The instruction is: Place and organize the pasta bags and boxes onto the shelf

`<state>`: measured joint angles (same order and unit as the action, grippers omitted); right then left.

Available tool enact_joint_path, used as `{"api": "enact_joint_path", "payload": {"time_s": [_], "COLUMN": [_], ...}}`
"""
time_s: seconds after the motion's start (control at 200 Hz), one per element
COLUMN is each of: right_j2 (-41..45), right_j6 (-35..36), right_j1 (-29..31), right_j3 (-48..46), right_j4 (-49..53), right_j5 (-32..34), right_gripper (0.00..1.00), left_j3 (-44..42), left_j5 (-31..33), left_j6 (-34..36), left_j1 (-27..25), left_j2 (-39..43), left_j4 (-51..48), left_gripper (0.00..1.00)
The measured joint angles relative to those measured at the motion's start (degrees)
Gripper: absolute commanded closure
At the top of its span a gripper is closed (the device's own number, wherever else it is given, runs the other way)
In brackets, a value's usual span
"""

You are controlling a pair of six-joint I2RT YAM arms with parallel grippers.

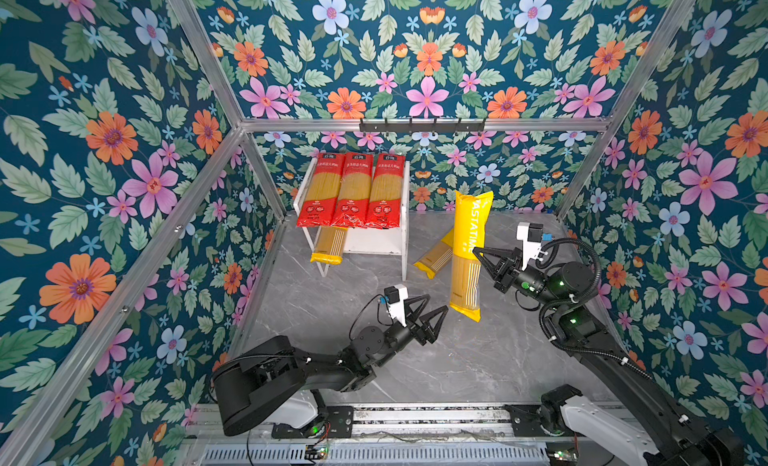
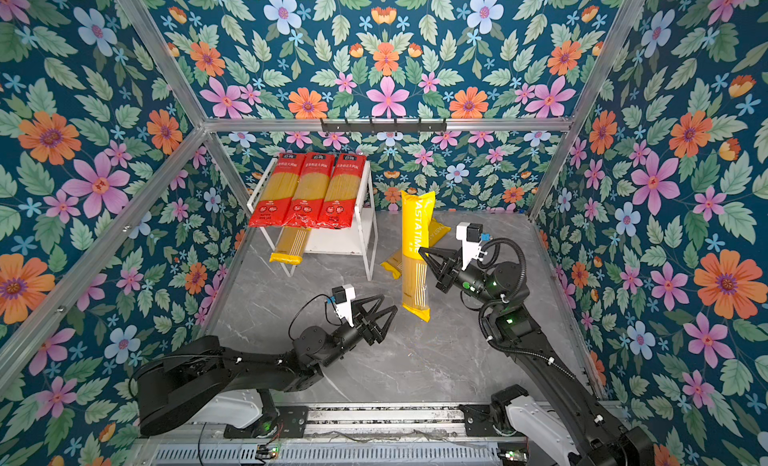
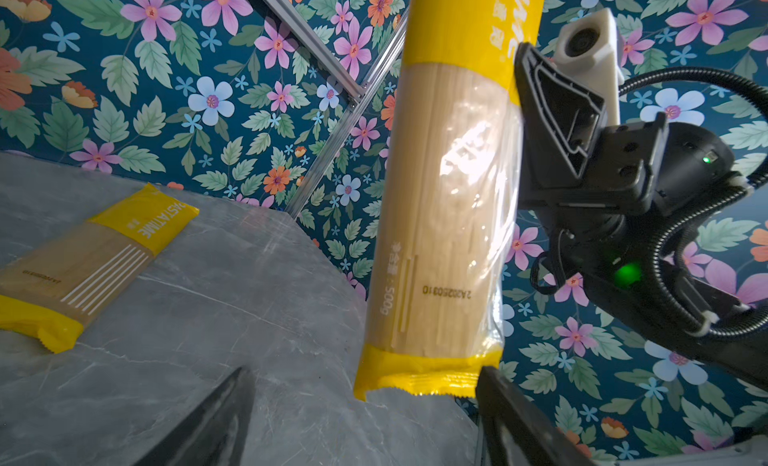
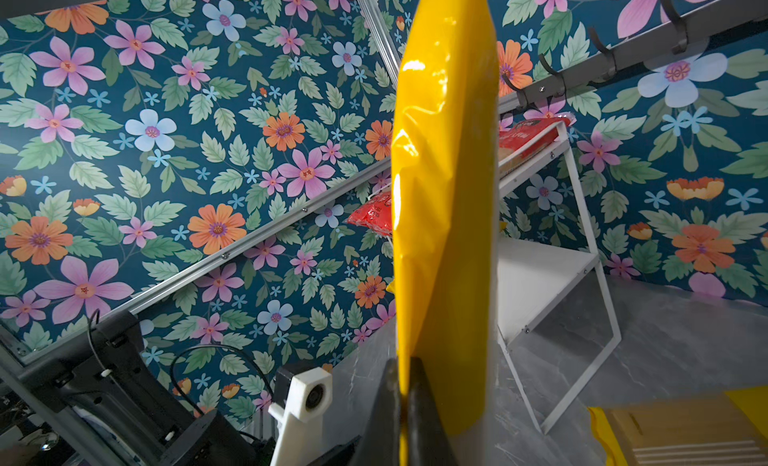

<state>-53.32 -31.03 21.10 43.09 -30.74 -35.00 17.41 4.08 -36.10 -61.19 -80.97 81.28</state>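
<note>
Three red pasta packs (image 1: 353,189) lie side by side on the top board of the white shelf (image 1: 405,185). One yellow pack (image 1: 329,245) sits on the lower board, its end sticking out at the front left. Another yellow pack (image 1: 436,258) lies on the table right of the shelf. My right gripper (image 1: 478,251) is shut on the side edge of a third yellow pack (image 1: 467,256), which hangs upright above the table. In the right wrist view the fingers (image 4: 386,401) pinch its yellow film (image 4: 444,193). My left gripper (image 1: 437,303) stands open by that pack's lower end (image 3: 415,376), holding nothing.
A black hook rail (image 1: 422,125) runs along the back frame above the shelf. Aluminium posts (image 1: 262,168) and floral walls close in the grey marble table (image 1: 478,360) on three sides. The arm bases sit on a rail (image 1: 428,418) at the front.
</note>
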Motion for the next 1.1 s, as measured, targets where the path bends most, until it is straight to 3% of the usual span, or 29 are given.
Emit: {"api": "enact_joint_path", "payload": {"time_s": [0.465,0.82,1.1], "right_j2": [-4.3,-5.7,-5.2], "right_j6": [-0.6,-2.0,-8.1], "right_j1": [9.0,15.1,16.1], "right_j3": [6.4,5.4,-2.5], "right_j4": [-10.4,-19.0,-26.4], "right_j5": [5.4,9.6,12.2], "right_gripper": [1.0,1.0,1.0], "left_j3": [4.7,4.4,3.0], "left_j5": [-3.4,-1.2,4.0], "left_j6": [-6.0,-4.8,-4.2], "left_j1": [-1.4,-1.0,-0.6], "left_j2": [-4.2,4.3,8.2], "left_j4": [9.7,10.9,10.9], "left_gripper": [0.02,0.01,0.08]}}
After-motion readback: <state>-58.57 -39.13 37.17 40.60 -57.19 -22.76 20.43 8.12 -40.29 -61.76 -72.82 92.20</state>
